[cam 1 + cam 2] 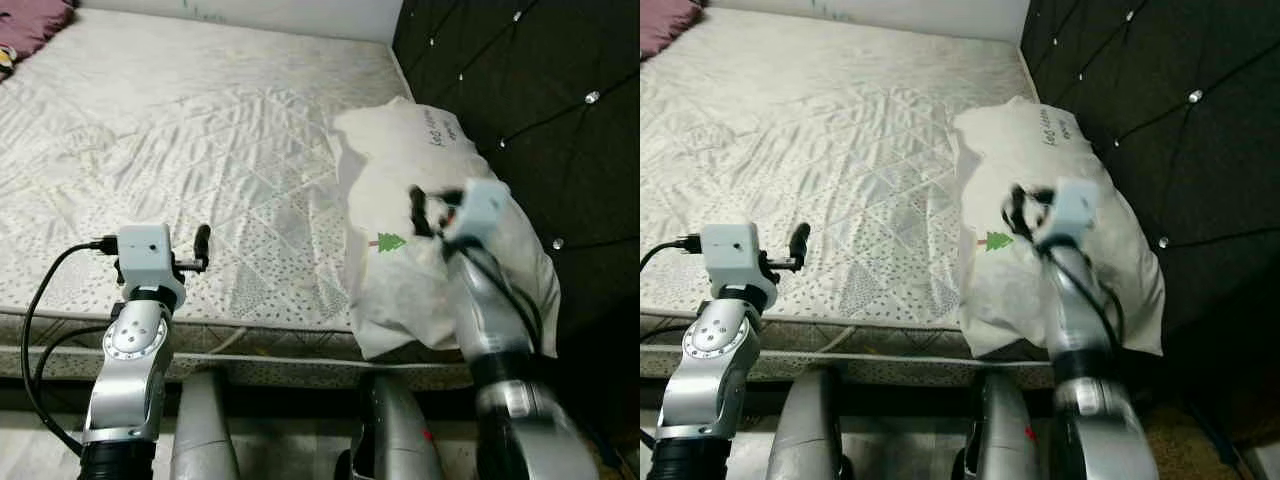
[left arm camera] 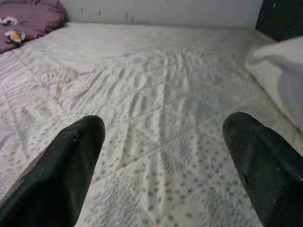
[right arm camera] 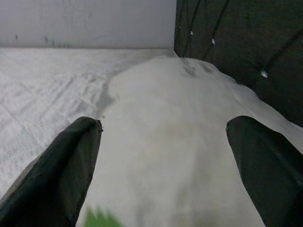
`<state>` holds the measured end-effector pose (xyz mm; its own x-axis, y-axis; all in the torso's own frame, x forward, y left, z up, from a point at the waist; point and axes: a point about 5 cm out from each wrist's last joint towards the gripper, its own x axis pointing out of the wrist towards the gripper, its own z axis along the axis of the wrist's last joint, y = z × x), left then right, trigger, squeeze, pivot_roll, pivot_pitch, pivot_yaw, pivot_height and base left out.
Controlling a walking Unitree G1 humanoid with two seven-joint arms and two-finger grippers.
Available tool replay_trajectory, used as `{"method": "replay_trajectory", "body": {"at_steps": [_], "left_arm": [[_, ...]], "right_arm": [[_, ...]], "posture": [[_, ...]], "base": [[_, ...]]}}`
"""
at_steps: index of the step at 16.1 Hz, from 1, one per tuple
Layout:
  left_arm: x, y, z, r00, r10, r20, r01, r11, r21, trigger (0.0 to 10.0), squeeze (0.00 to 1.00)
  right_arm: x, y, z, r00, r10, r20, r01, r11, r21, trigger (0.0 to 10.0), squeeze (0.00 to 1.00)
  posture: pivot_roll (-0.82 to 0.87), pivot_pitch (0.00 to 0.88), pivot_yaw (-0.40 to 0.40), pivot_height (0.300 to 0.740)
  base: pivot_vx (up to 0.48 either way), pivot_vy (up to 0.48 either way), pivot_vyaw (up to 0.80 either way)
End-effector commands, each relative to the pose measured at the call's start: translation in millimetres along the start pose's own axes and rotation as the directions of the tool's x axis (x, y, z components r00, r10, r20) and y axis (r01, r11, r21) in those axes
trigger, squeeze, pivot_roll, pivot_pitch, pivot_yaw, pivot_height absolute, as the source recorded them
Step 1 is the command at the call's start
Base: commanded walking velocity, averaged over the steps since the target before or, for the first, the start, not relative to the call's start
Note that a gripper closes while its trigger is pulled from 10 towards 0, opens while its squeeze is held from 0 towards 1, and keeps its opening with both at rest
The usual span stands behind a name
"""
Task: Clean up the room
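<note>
My right hand (image 3: 163, 161) hovers over the white pillow (image 1: 440, 230) beside the headboard (image 1: 540, 110), fingers spread. My left hand (image 2: 165, 156), also spread, hovers over the bed (image 1: 200, 150).

Right claw (image 1: 425, 208) is smeared by motion blur over the white pillow (image 1: 400, 160), its fingertips indistinct. The pillow's printed lettering (image 1: 438, 127) is too small to read. A purple cushion (image 1: 30, 25) is cropped at the corner.
</note>
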<state>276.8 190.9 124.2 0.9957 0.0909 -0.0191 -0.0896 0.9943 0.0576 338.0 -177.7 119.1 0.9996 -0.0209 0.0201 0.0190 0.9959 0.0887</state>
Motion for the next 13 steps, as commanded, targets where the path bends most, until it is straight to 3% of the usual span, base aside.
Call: {"method": "replay_trajectory", "body": {"at_steps": [1, 2, 4, 8, 13], "left_arm": [[0.9, -5.8, 4.2, 0.999, -0.013, 0.041, 0.015, 0.999, -0.031, 10.0, 0.00], [0.1, -10.1, 2.9, 0.998, -0.026, 0.050, 0.028, 0.998, -0.052, 10.0, 0.00], [0.2, -19.0, 1.4, 0.996, -0.069, 0.057, 0.073, 0.995, -0.072, 10.0, 0.00], [5.6, -20.1, 3.2, 0.994, -0.085, 0.074, 0.091, 0.993, -0.077, 10.0, 0.00], [6.2, -18.5, -2.7, 0.995, -0.080, 0.057, 0.084, 0.994, -0.069, 10.0, 0.00]], "right_arm": [[-10.1, 2.5, 5.6, 0.999, 0.034, 0.037, -0.033, 0.999, -0.023, 10.0, 0.00], [-22.2, 5.3, 6.3, 0.996, 0.065, 0.059, -0.063, 0.997, -0.033, 10.0, 0.00], [-30.2, 10.8, 8.8, 0.993, 0.085, 0.083, -0.082, 0.996, -0.040, 10.0, 0.00], [-27.6, 20.0, 19.7, 0.990, 0.096, 0.099, -0.092, 0.995, -0.042, 10.0, 0.00], [-28.9, 22.2, 16.3, 0.992, 0.096, 0.078, -0.093, 0.995, -0.038, 10.0, 0.00]], "posture": [[0.04, 0.000, -0.105, 0.558], [0.02, 0.000, -0.095, 0.558], [0.00, 0.000, -0.082, 0.568], [0.02, 0.000, -0.075, 0.618], [0.02, 0.000, -0.078, 0.678]], "base": [[0.000, 0.000, 0.00], [0.000, 0.000, 0.00], [0.000, 0.000, 0.00], [0.000, 0.000, 0.00], [0.000, 0.000, 0.00]]}}
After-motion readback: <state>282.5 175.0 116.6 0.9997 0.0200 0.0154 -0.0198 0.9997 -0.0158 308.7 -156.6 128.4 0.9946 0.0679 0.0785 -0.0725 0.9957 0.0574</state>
